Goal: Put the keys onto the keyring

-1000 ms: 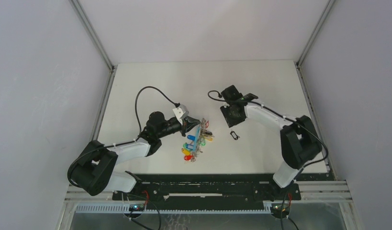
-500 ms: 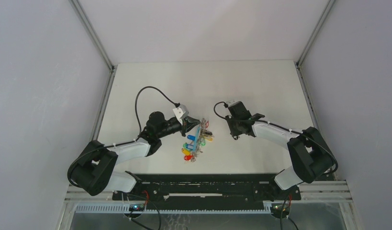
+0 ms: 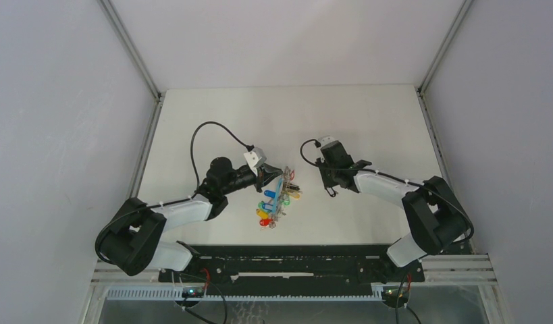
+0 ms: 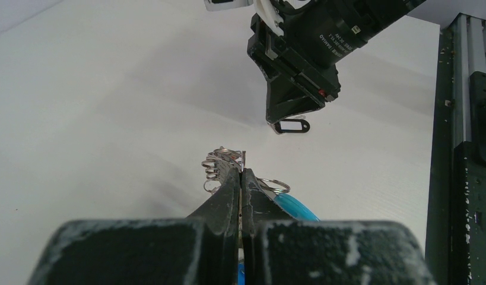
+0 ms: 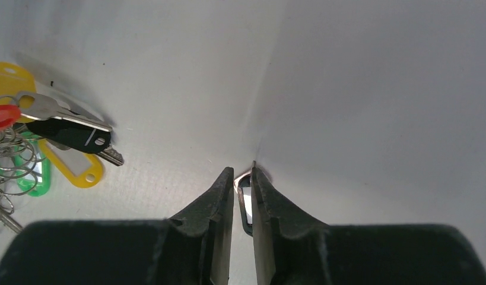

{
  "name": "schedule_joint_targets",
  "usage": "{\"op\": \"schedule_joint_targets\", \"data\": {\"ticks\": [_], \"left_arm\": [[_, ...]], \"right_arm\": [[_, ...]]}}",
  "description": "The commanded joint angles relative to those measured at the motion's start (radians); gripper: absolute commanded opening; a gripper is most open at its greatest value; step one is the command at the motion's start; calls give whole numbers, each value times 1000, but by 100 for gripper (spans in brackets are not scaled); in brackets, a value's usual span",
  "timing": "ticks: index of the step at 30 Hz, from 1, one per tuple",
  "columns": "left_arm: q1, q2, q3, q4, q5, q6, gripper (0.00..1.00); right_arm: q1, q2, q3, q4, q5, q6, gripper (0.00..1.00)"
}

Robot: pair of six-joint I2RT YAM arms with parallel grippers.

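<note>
Two arms work over a white table [image 3: 226,115]. The left arm [image 3: 192,206] has its jaws pressed fully together on the keyring [image 3: 284,181], which stands on edge at their tips. In the left wrist view a bunch of small silvery rings [image 4: 221,161] crowds just left of the tips. The keys [image 3: 272,204], with blue, green, yellow and red tags, hang down from just below those jaws toward the table. Across from the left jaws and well apart from them, the right arm [image 3: 378,177] points its jaws down at the table. Their tips are set on either side of a small black tag [image 4: 291,126], which juts out just beyond them. In the right wrist view the tag [image 5: 245,205] sits in the narrow slot between the two jaws, which stand almost together; whether they actually pinch it cannot be told. To the left of the right jaws in that view hang the keys [image 5: 68,133]: a black-headed key across a yellow tag, with a green tag and a red one among loose rings, all apart from the black tag.
</note>
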Motion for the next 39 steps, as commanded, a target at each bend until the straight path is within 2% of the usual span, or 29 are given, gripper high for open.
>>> {"op": "schedule_joint_targets", "data": {"ticks": [1, 10, 15, 18, 23, 29, 39], "left_arm": [[-3, -22, 52, 20, 8, 10, 0], [-4, -24, 52, 20, 9, 10, 0], [-4, -25, 52, 20, 8, 10, 0], [-4, -27, 51, 20, 9, 10, 0], [-5, -31, 50, 20, 9, 9, 0], [-5, -38, 48, 20, 8, 12, 0], [-5, -43, 55, -8, 16, 22, 0]], "right_arm": [[2, 25, 27, -2, 11, 34, 16], [2, 53, 45, -33, 12, 41, 11], [2, 60, 69, -74, 29, 39, 1], [1, 58, 101, -124, 30, 38, 0], [-7, 87, 239, -320, -38, 30, 0], [-30, 221, 411, -618, -148, -21, 0], [-14, 384, 608, -915, -114, -131, 0]]}}
